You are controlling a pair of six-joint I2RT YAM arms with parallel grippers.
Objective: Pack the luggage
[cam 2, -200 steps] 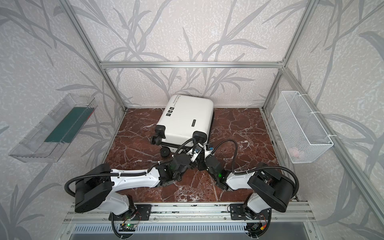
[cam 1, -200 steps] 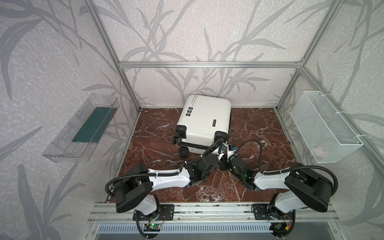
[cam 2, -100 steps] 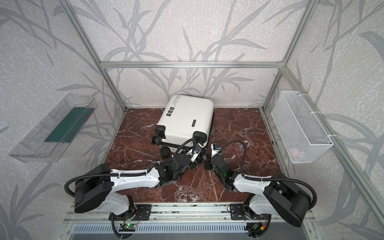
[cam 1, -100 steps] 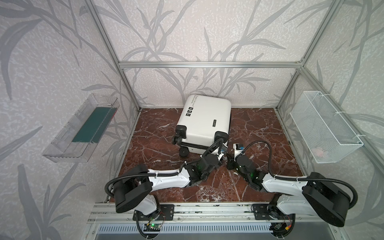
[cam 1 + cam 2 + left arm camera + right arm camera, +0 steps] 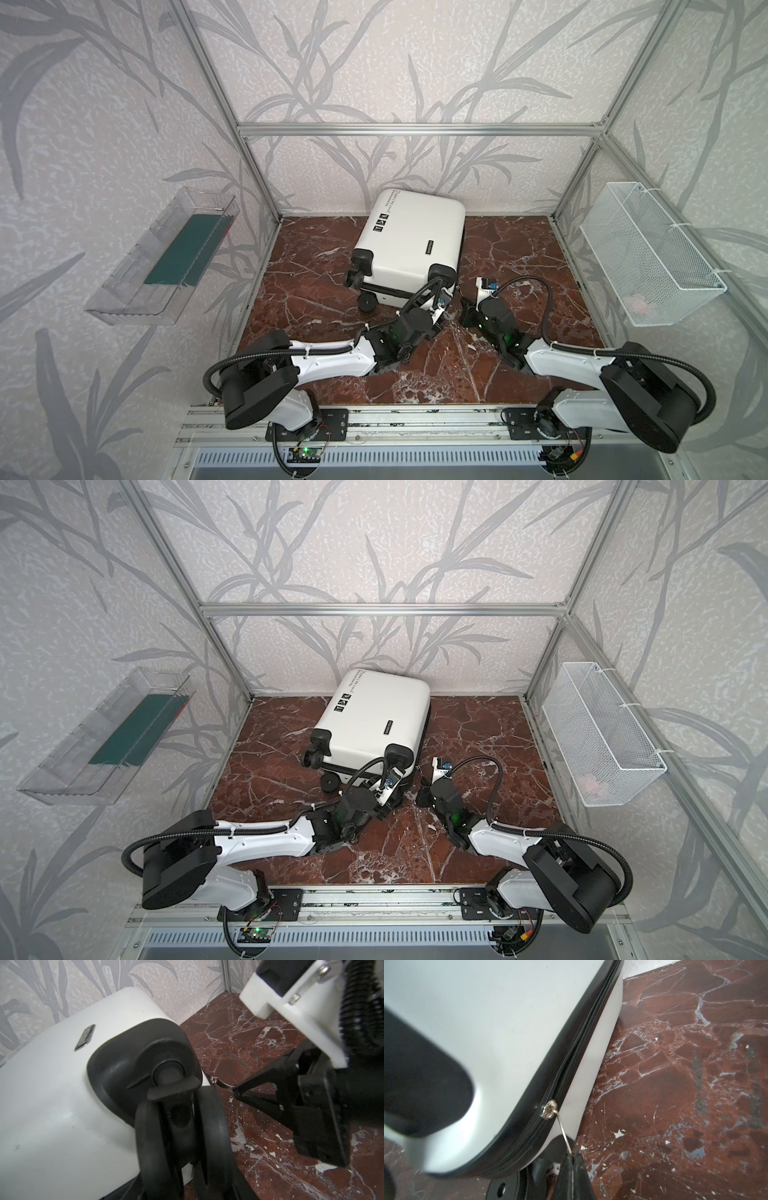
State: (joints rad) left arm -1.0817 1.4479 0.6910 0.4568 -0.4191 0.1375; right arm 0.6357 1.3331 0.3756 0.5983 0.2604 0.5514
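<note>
The white luggage [image 5: 411,237] [image 5: 374,717] lies flat and closed on the marble floor, wheels toward me. My left gripper [image 5: 441,293] [image 5: 395,785] sits at its near right corner, shut round the black double wheel [image 5: 180,1126]; the fingers blend with the wheel in the left wrist view. Just to the right, my right gripper [image 5: 462,305] [image 5: 419,791] [image 5: 572,1156] is shut on the thin metal zipper pull [image 5: 562,1128] [image 5: 223,1084]. The slider [image 5: 549,1109] sits on the black zipper seam [image 5: 583,1043] at the corner of the shell [image 5: 488,1022].
A clear plastic tray [image 5: 124,291] holding a dark green flat item [image 5: 183,253] hangs on the left wall. A white wire basket [image 5: 648,249] with something pink [image 5: 638,303] hangs on the right wall. Aluminium frame posts stand at the floor's corners.
My right arm has swung out to the right, and its gripper has shifted a little right, away from the left one, still on the zipper pull. The left arm and the luggage have shifted slightly.
</note>
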